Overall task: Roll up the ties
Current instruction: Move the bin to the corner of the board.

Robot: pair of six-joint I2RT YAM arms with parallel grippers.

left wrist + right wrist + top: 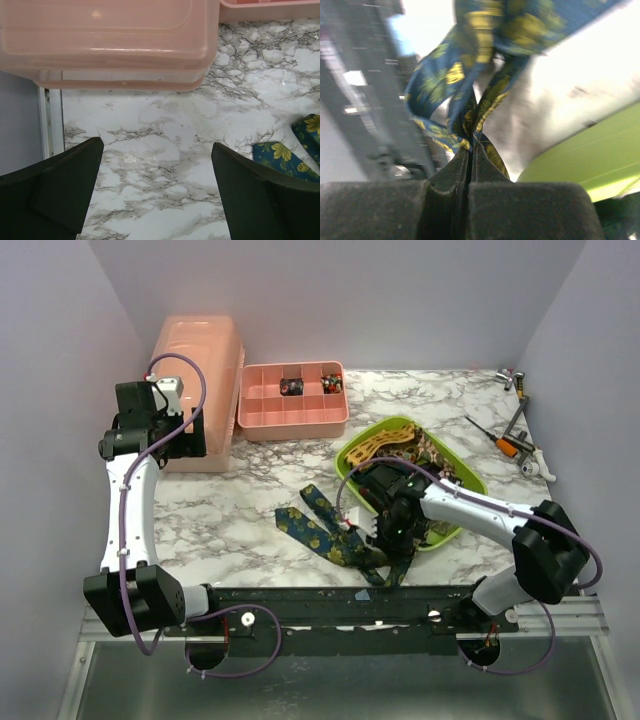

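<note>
Right gripper (471, 150) pinches limp, slippery navy tie (445, 80); we'd regrip near an end. Left gripper (156, 146) wide, empty.

The marble counter (250, 510) carries a pink box (200, 350) at back left and a pink divided tray (290, 427) just beside it. A green tray (476, 478) sits at right, tools (505, 440) near the far right edge, and a navy tie (318, 525) front centre.
</note>
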